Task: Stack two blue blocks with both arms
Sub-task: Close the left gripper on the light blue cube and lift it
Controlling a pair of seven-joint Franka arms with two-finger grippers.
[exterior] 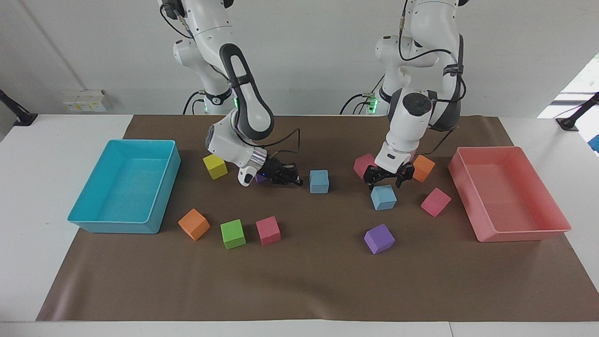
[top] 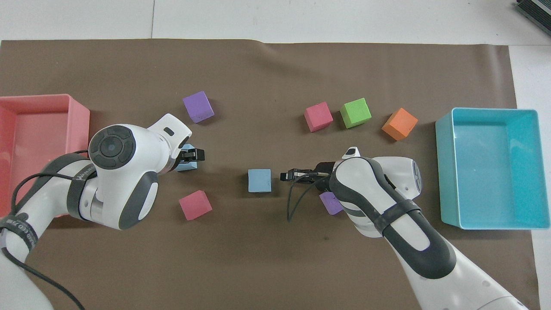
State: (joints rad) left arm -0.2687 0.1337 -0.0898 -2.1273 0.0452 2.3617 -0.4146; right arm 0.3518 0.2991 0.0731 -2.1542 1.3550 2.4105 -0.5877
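One blue block [exterior: 383, 197] lies toward the left arm's end of the mat, and my left gripper [exterior: 386, 179] hangs open just above it, a finger to either side of its top. From overhead the left gripper [top: 193, 154] covers most of that block [top: 187, 156]. The other blue block [exterior: 319, 181] sits mid-mat. My right gripper [exterior: 295, 180] is shut and empty, low over the mat beside this block with a small gap between them. Overhead, the right gripper [top: 285, 175] points at this block [top: 259, 180].
A cyan tray [exterior: 117, 227] stands at the right arm's end, a pink tray [exterior: 519, 234] at the left arm's end. Around the grippers lie yellow [exterior: 215, 167], purple [exterior: 379, 238], pink [exterior: 435, 201], orange [exterior: 423, 168] and magenta [exterior: 362, 164] cubes. Orange, green and pink cubes stand in a row.
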